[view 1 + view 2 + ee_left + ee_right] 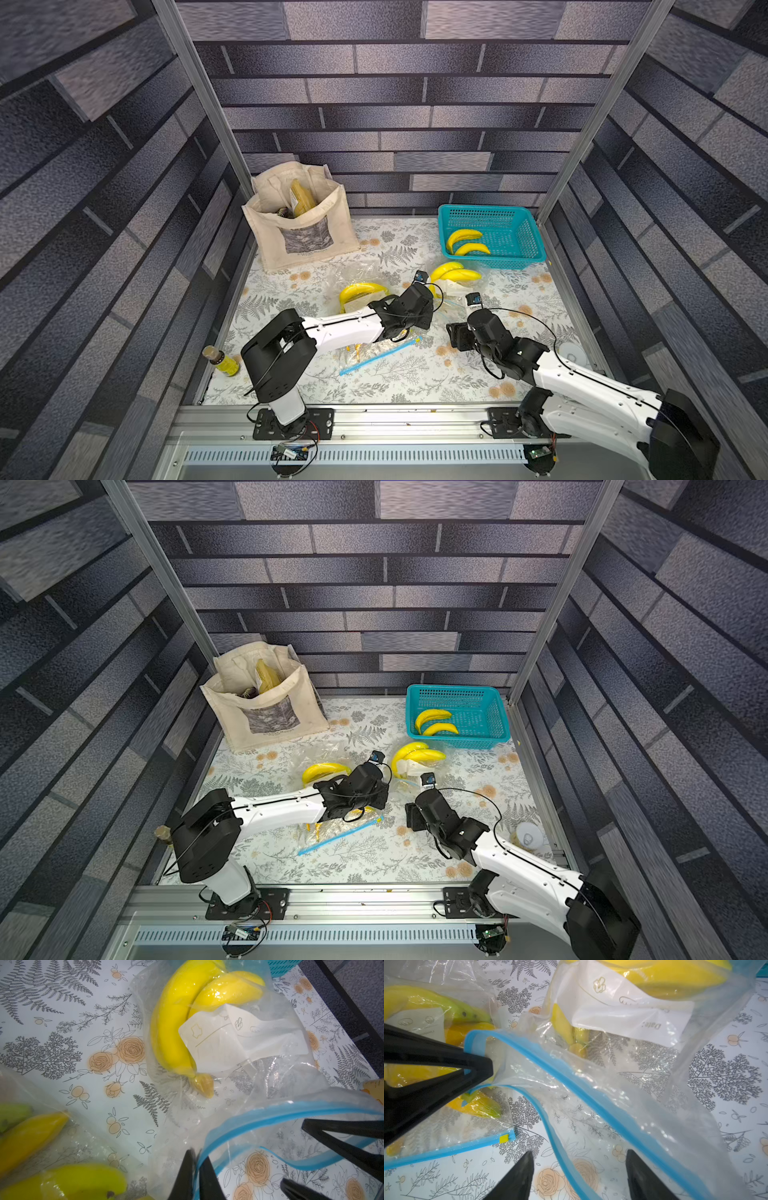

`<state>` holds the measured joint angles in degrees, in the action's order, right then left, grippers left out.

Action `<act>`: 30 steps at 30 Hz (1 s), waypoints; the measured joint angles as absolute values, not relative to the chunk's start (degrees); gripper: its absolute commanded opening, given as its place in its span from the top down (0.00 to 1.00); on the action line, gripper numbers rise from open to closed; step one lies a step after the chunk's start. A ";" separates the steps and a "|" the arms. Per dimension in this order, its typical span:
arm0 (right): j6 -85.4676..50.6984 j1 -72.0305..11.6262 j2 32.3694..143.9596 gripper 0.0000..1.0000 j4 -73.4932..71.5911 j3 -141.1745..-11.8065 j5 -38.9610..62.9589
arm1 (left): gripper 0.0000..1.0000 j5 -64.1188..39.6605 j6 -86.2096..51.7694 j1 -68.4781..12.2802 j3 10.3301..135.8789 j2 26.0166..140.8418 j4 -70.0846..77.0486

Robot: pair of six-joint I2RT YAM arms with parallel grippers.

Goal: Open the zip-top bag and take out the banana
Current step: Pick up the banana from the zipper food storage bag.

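Although the flower-printed desk (415, 374) carries many things, only few of them matter for this step. At the back stands a cream canvas tote bag (299, 232). In the far corner is a teal plastic mesh basket (534, 239) with two loose bananas (465, 241), probably the place for fruit that is taken out. Just in front of the basket lies the clear zip-top bag (270, 1076), its mouth turned toward both arms. Inside it, at the closed end, lies the pair of yellow bananas (172, 1028), partly behind a white label (228, 1043). The left hand (196, 1158) is closed tight on the blue zip strip (571, 1078) at one end of the mouth, I think to lift that lip and stop the bag from sliding. The two strips stand apart, so the bag looks open. The right hand (579, 1159) is spread wide at the mouth and holds nothing, apparently ready to reach in for the bananas.
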<state>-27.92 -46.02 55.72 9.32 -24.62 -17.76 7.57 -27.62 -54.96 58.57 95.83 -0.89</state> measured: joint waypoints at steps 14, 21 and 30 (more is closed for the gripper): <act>-33.61 -44.69 44.47 0.30 7.81 -18.26 -20.32 | 0.90 7.51 -27.20 -55.55 57.74 94.96 -0.89; -35.14 -43.46 47.51 0.32 7.03 -18.06 -20.36 | 0.89 7.31 -27.07 -56.69 57.74 94.32 -0.86; -34.65 -43.13 60.75 0.35 3.33 -22.61 -20.10 | 0.88 7.31 -27.07 -57.54 57.74 92.25 0.30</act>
